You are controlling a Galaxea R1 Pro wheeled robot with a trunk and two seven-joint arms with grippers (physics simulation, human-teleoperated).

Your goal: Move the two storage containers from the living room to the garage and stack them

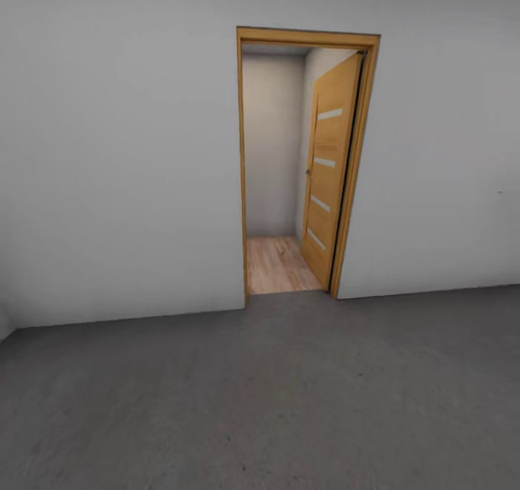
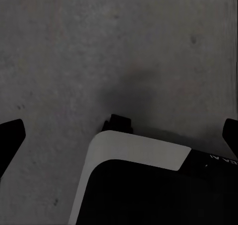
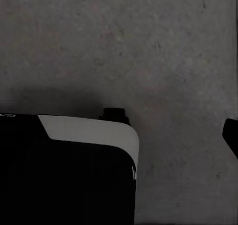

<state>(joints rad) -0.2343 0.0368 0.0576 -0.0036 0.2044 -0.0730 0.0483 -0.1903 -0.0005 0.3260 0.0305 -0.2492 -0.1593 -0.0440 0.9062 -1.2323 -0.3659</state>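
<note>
Dark grey, matte concrete-like floor point(image 1: 289, 403) spreads across the foreground of the head view and meets plain white walls point(image 1: 115, 172), which marks this room as the garage. An orange-brown wooden door frame point(image 1: 242, 165) is set in the facing wall. Its matching panelled door with pale glazed strips point(image 1: 328, 172) stands swung inward, away from the garage. Through the opening lies a strip of light wood plank flooring point(image 1: 278, 263), closed off behind by a further white wall.

Left wrist view: the left gripper point(image 2: 119, 135) points down at the grey floor, its two dark fingertips point(image 2: 10, 135) sitting at opposite edges of the frame, so the fingers are spread wide with nothing between them. A white-and-black rounded part of the robot's own base point(image 2: 139, 150) lies below.

Right wrist view: one dark fingertip point(image 3: 231, 135) of the right gripper appears at one edge. The other finger is lost against the black base, so its spread cannot be told; nothing lies against the visible finger.

Neither orange-red storage container can be placed from these frames, and none lies on the visible stretch of floor. As a judgement, the robot appears to be in transit with empty hands, facing the doorway to the house interior; fetching, carrying and stacking seem to remain ahead.
</note>
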